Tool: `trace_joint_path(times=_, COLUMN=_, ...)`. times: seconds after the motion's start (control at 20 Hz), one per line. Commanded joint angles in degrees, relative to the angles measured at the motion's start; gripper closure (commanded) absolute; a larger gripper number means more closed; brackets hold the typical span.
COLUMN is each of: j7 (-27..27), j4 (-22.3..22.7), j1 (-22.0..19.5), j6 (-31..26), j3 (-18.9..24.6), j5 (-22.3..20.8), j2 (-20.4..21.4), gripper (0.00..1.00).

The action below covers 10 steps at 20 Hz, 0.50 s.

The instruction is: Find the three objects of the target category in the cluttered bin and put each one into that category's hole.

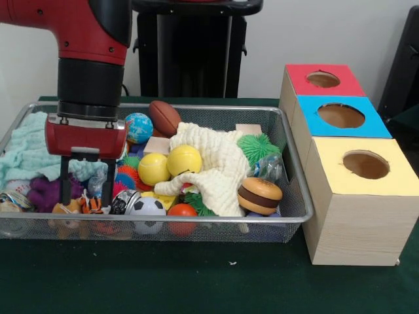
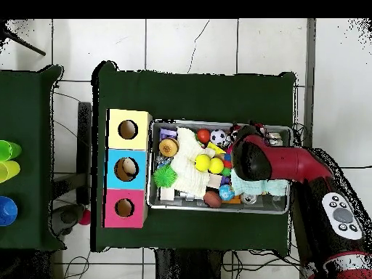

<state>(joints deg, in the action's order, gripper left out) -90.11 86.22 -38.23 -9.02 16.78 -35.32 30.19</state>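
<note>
Mesh bin (image 1: pixel 294 216), seemingly no legible labels

Three wooden boxes: red-faced (image 1: pixel 322 80), blue-faced (image 1: pixel 340 116), yellow-faced (image 1: pixel 364 165). One wire-mesh basket (image 1: pixel 296 216). Two yellow balls (image 1: pixel 184 160), one soccer ball (image 1: pixel 147 208), one toy football (image 1: pixel 163 117), one toy burger (image 1: pixel 259 195), one globe ball (image 1: pixel 138 127).
</note>
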Motion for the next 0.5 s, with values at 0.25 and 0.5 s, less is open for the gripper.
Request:
trace_joint_path(times=0.25, j7=1.3, j4=-1.9, j1=-0.4, j6=-5.2, j3=4.3, j5=-0.8, j2=-2.0, gripper=0.0)
trace_joint_path(times=0.5, j7=3.0, j4=-2.9, j1=0.8, j6=-6.8, j3=3.4, j5=-1.8, j2=-1.5, gripper=0.0)
